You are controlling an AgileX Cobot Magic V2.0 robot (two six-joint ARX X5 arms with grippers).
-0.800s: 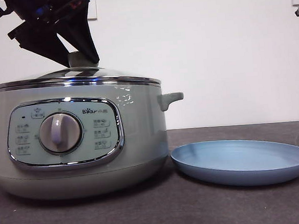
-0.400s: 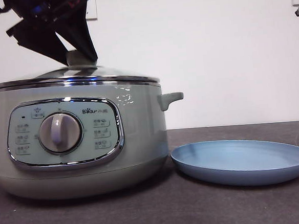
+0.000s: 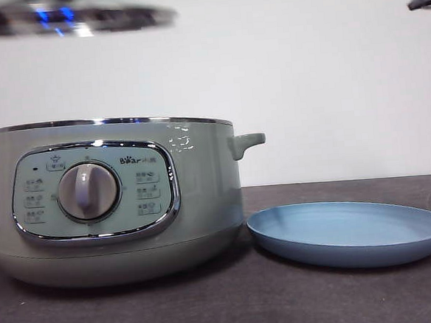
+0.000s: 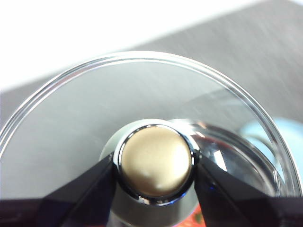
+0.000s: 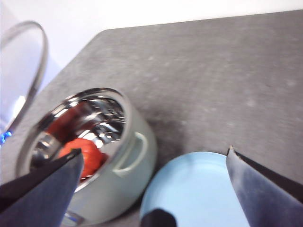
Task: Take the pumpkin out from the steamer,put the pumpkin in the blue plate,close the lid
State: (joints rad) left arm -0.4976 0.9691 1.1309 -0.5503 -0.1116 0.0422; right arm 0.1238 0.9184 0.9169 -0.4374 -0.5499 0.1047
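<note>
The left gripper point(image 4: 154, 172) has its fingers clamped on the knob of the round domed glass lid with a chrome rim point(image 4: 85, 109), holding it high above the large pale sage-green electric steamer point(image 3: 115, 202), well clear of its open top. The small orange-red pumpkin point(image 5: 84, 153) sits inside the steamer's shiny bowl. The wide shallow light-blue plate point(image 3: 350, 233) lies on the dark grey counter point(image 3: 321, 294) just beside the steamer. The right gripper point(image 5: 156, 165) hangs above the plate, fingers spread wide and holding nothing.
</note>
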